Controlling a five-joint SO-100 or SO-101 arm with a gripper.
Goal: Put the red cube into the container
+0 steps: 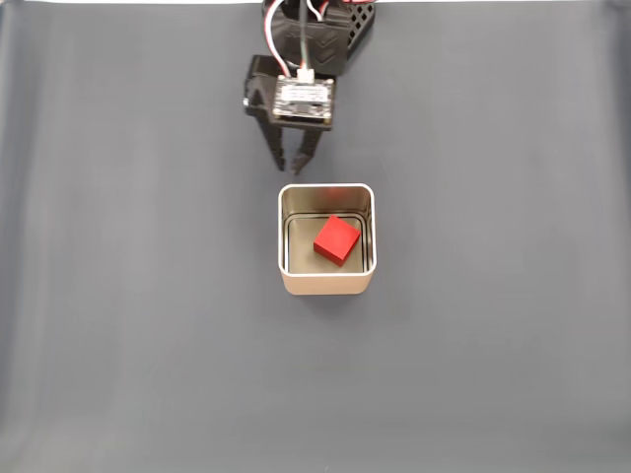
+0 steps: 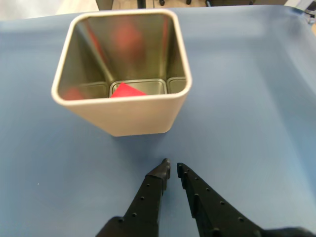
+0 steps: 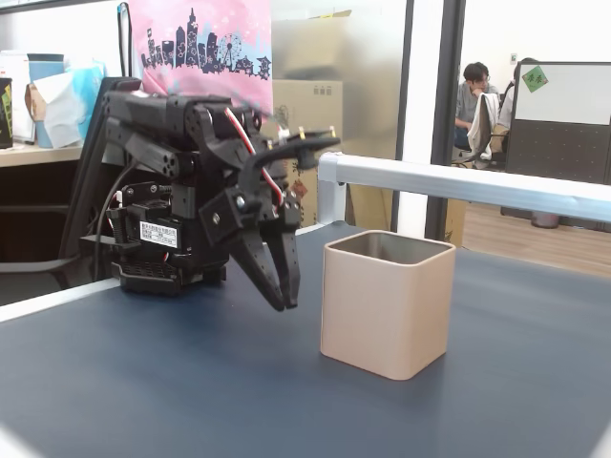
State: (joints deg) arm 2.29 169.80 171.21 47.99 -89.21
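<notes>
The red cube [image 1: 336,239] lies on the floor of the container [image 1: 326,283], a square beige-gold tin near the middle of the mat. In the wrist view a corner of the red cube [image 2: 127,92] shows over the near wall of the container [image 2: 132,114]. My gripper [image 1: 297,167] hangs just outside the tin's far rim in a fixed view, its black fingers nearly together and holding nothing. From the side, the gripper [image 3: 286,303] points down, left of the container [image 3: 385,311] and above the mat. The wrist view has the gripper [image 2: 172,169] a short way before the tin.
A dark grey-blue mat [image 1: 128,296] covers the table with open room on all sides of the tin. A metal rail [image 3: 477,186] crosses behind the tin in the side view. The arm's base [image 3: 162,239] stands at the mat's far edge. People sit in the office behind.
</notes>
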